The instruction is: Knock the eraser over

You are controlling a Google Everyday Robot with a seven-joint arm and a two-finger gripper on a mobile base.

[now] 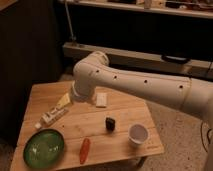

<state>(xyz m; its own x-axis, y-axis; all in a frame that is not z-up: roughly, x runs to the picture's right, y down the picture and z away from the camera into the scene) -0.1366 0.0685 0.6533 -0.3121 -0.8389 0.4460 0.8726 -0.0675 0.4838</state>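
Eraser (101,100) sits toward the table's (127,111) far side, just right of the arm's (150,87) wrist. Gripper (63,101) reaches down left of it, near a tube (52,116); whether it is wide or narrow cannot be told. A careless sweep might shove the tube instead.

A wooden bench (127,112) is standing on a speckled floor (175,125), carrying a green bowl (44,148) at its front left corner. An orange, carrot-like object (85,150) is lying beside the bowl, a small black object (110,123) is sitting mid-bench, and a white cup (138,134) is standing upright front right. A pale tube (52,117) is lying at left.
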